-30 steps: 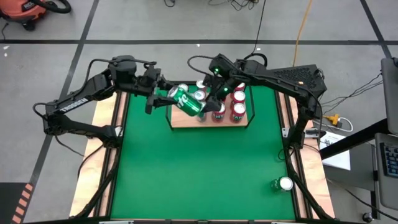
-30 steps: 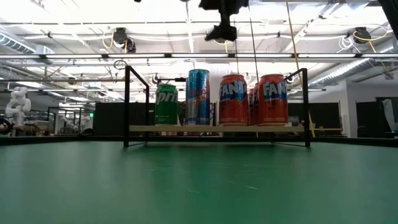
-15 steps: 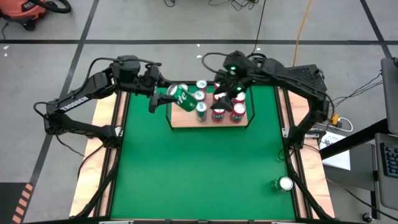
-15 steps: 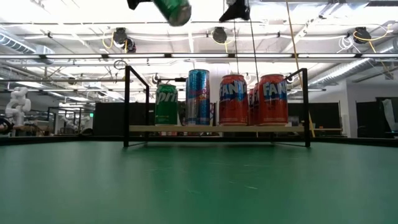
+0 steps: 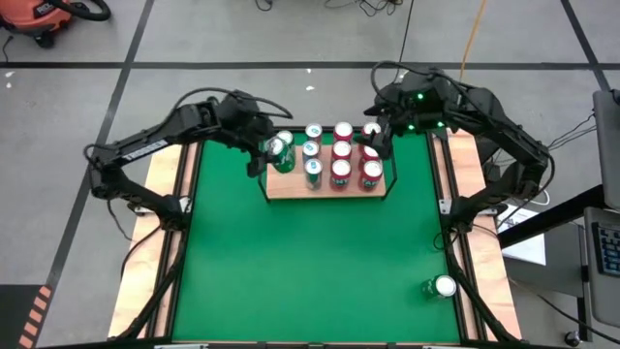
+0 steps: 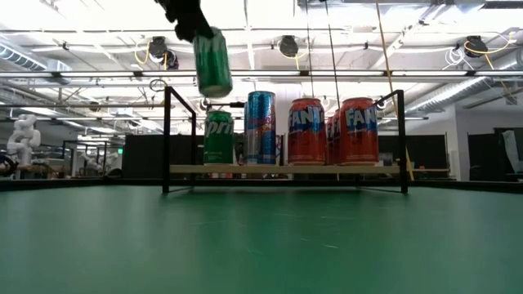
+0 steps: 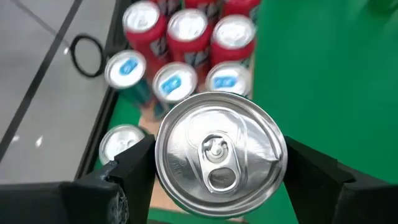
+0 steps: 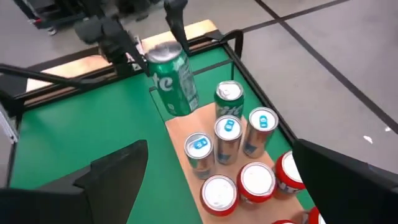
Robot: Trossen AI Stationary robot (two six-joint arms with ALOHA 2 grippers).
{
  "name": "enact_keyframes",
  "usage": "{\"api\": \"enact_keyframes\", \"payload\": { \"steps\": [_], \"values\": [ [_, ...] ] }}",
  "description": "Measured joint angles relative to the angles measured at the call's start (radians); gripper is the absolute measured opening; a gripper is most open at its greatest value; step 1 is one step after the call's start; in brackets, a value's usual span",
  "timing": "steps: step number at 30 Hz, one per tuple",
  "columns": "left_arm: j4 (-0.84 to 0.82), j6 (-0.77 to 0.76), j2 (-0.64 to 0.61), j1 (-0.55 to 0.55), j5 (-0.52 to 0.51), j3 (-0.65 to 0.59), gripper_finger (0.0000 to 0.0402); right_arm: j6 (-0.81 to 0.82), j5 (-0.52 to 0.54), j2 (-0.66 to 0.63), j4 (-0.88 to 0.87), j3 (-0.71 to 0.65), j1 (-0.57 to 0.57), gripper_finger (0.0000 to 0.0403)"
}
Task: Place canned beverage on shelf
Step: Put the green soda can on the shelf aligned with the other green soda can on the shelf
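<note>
From above, the left gripper (image 5: 263, 155) grips a green can (image 5: 279, 153) in the air over the left end of the shelf (image 5: 281, 188). The right gripper (image 5: 378, 136) is open and holds nothing, off by the right end. The shelf already has ten cans: one green, three blue, six red. One more can (image 5: 444, 287) stands alone, well apart near the table's front right corner. If the green can comes down crooked, it could bump the cans beside it and knock them over.

From table height, the held can (image 6: 214, 63) hangs nearly upright, right above the green can (image 6: 218, 137) on the shelf. It could land on top of that can or clip the black rail (image 6: 167, 139).

In the left wrist view, the fingers (image 7: 134, 163) press both sides of the can's silver top (image 7: 219, 154). The empty spot below is hidden, so aiming looks hard.

In the right wrist view, the green can (image 8: 172, 78) hangs over the shelf's bare corner (image 8: 177, 130). It leans a bit, so it might tip when let go.
</note>
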Motion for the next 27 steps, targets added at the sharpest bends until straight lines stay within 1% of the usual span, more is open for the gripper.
{"api": "enact_keyframes", "payload": {
  "steps": [5,13,16,22,25,27],
  "values": [
    [-0.001,0.029,0.069,0.0,-0.077,0.0,0.0272,0.011,0.016,-0.001,0.0,0.0,0.0,0.0389],
    [-0.002,0.042,0.142,-0.013,-0.083,0.0,0.0272,0.027,0.013,0.017,0.003,0.0,0.0,0.0389],
    [0.006,0.016,0.158,-0.02,-0.096,-0.003,0.0272,0.045,0.012,0.019,0.001,0.0,0.0,0.0389],
    [0.072,-0.01,0.161,-0.024,-0.139,-0.1,0.0272,0.057,0.012,0.018,0.004,0.0,0.014,0.0389],
    [0.079,-0.006,0.161,-0.028,-0.18,-0.138,0.0272,0.055,0.012,0.018,0.005,0.0,0.02,0.0389],
    [0.091,-0.002,0.161,-0.027,-0.187,-0.162,0.0272,0.049,0.012,0.018,0.008,0.0,0.02,0.0389]
  ]
}}
